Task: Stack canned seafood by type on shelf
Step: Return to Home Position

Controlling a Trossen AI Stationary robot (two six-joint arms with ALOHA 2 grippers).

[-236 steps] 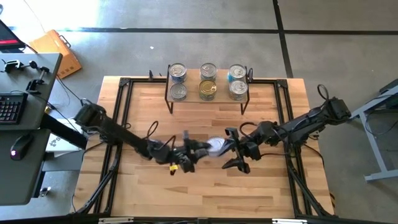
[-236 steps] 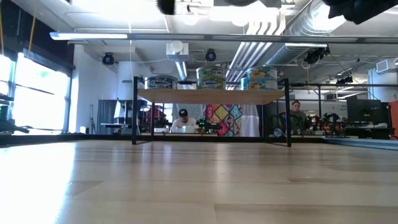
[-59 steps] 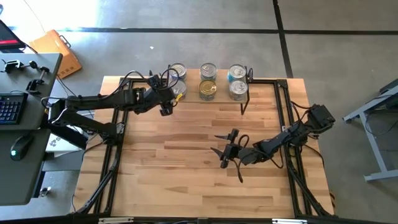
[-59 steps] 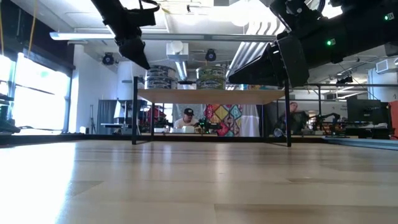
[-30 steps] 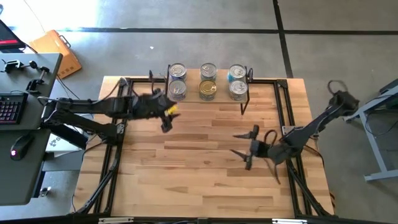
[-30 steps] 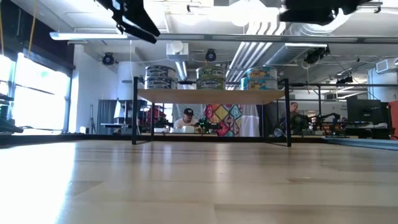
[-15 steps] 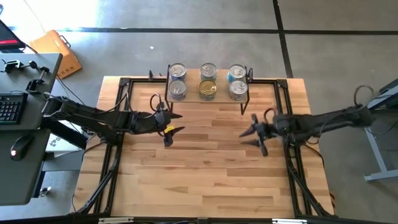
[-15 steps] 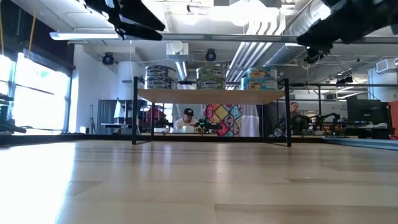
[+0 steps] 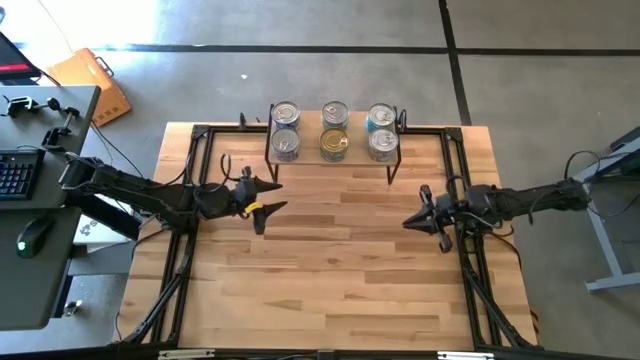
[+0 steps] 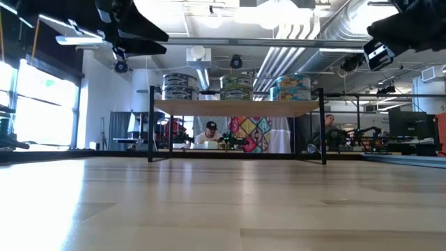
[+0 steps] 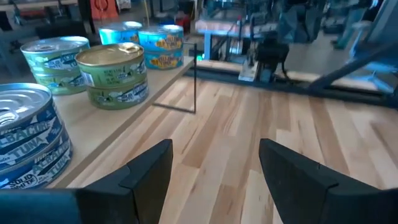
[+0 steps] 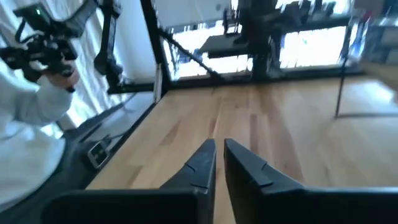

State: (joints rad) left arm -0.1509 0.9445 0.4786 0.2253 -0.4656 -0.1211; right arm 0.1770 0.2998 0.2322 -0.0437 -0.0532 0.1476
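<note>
**Item 1: your left gripper** [image 9: 272, 196]. It has two dark, wedge-shaped fingers [image 11: 149, 174], spread wide with nothing between them. The arm lies long and low from the table's left edge, pointing toward the middle. The gripper is raised off the wood, near the shelf's left front leg.

**Item 2: your right gripper** [image 9: 412, 218]. Its dark, tapered fingers [image 12: 202, 165] are drawn together with only a sliver between them (empty as well). The arm reaches in from the right edge, mirroring the other. The gripper sits in front of the shelf's right end, apart from it.

**Item 3: table** [image 9: 330, 280]. Pale butcher-block planks.

**Item 4: shelf** [image 9: 310, 152]. A light wood top on thin black legs, at the table's far edge.

**Item 5: canned seafood** [image 10: 237, 86]. Round flat tins, all on the shelf, in three columns.
- **Left column** [image 9: 286, 146]: ribbed silver lids and blue-and-white labels. You can read "TUNA" on the nearest tin [image 11: 28, 146].
- **Middle column:** a gold lid [image 9: 335, 144] in front, with greenish labels [image 11: 115, 78].
- **Right column** [image 9: 382, 143]: light blue labels [image 11: 160, 46] with yellow lettering too small to read.
</note>
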